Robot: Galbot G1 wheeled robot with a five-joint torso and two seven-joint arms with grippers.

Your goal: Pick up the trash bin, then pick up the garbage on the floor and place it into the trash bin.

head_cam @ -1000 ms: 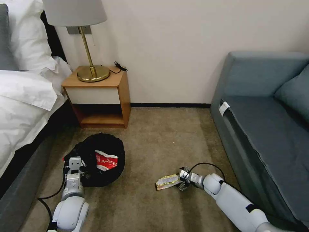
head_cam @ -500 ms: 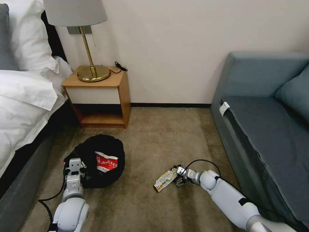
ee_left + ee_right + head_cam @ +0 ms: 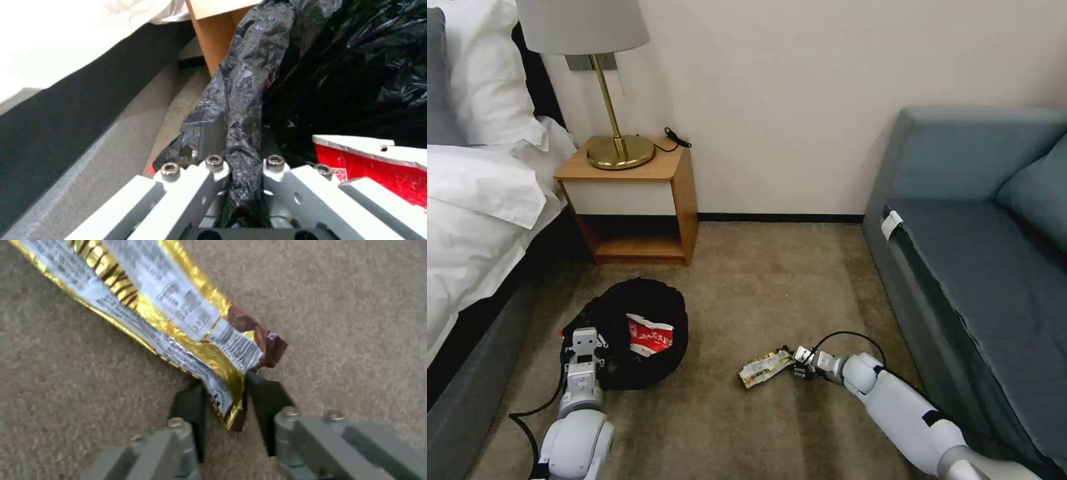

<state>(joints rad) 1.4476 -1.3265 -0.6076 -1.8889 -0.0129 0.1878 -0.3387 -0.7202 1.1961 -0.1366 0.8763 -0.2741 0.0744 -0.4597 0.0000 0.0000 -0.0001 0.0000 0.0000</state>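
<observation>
The trash bin (image 3: 647, 303), lined with a crinkly black bag, sits on the carpet at the left, and a red-and-white packet lies inside it. My left gripper (image 3: 585, 340) is shut on the near rim, with the bag's fold (image 3: 249, 83) pinched between the fingers beside the packet (image 3: 373, 163). To the right, my right gripper (image 3: 794, 363) is closing on one end of the garbage, a shiny gold snack wrapper (image 3: 764, 368). The wrapper (image 3: 164, 306) stretches away from the gripper (image 3: 225, 386), low over the carpet.
A wooden nightstand (image 3: 634, 200) with a brass lamp (image 3: 617, 150) stands behind the bin. The bed (image 3: 474, 220) runs along the left and a blue-grey sofa (image 3: 987, 267) along the right. Open carpet (image 3: 760, 287) lies between them.
My right gripper has nudged the wrapper a little to the left, toward the bin, and the wrapper's angle has shifted. The left gripper has stayed on the bin rim.
</observation>
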